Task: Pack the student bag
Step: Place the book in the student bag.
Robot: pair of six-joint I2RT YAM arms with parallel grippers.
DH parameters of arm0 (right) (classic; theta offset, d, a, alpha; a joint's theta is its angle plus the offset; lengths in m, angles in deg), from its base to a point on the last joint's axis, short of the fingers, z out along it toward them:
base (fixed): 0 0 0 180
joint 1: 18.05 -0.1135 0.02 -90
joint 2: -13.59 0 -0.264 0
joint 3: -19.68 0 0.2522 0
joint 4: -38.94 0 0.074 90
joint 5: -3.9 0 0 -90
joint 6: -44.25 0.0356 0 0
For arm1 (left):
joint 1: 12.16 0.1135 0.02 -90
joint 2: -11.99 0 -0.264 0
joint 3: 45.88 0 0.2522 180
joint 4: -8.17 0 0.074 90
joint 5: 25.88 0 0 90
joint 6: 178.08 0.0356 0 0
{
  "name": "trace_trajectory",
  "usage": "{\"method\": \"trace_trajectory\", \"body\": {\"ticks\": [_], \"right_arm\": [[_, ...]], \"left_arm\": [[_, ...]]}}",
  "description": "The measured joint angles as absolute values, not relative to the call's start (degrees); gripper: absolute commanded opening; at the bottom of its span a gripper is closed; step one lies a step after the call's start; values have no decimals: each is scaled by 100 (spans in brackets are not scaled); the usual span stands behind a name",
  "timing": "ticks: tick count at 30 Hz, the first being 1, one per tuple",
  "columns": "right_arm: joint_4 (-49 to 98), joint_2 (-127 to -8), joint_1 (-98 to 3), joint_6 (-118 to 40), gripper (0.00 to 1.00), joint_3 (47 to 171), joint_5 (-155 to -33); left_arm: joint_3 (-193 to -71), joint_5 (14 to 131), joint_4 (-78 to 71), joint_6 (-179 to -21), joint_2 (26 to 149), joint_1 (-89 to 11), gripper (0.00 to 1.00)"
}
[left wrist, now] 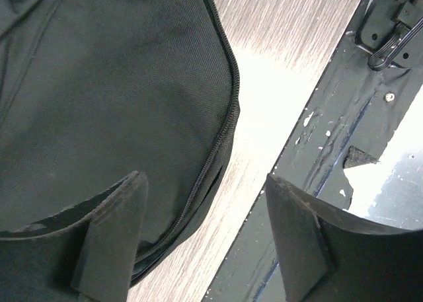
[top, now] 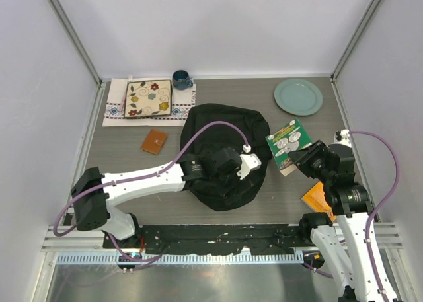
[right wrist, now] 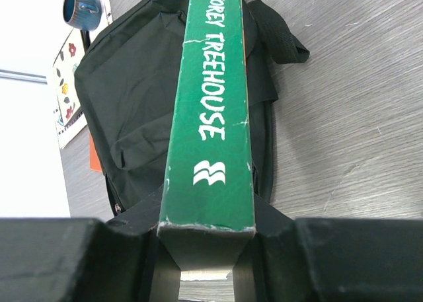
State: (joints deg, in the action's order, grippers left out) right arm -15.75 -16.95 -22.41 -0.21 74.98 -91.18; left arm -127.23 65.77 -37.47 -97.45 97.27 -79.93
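Bag: one, black, middle of table, apparently zipped; contents hidden.
Left claw: wide, empty, over bag's edge.
Right claw: gripping one green book.
Mug: one.
Plate: one.

White walls; grey wood-grain table; even light.

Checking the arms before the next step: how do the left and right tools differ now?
The left tool stands open, gripping nothing; the right tool is shut on the green book. The left tool hangs over the near edge of the student bag; the right tool sits beside the bag, above the table. Both have black fingers.
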Motion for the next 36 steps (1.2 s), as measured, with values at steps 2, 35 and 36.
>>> {"method": "trace_trajectory", "body": {"ticks": [2,35,36], "right_arm": [[-1608,-1691,-2243,-34,1,7505,-9110],[-1765,-1711,-2243,-58,1,7503,-9112],[-1805,-1682,-2243,-58,1,7503,-9112]], "left_arm": [[-12734,6632,-3751,-9708,9832,-7997,69],[-12979,6293,-3574,-9830,10618,-8041,0],[-13049,6169,-3614,-9830,10616,-8041,0]]}}
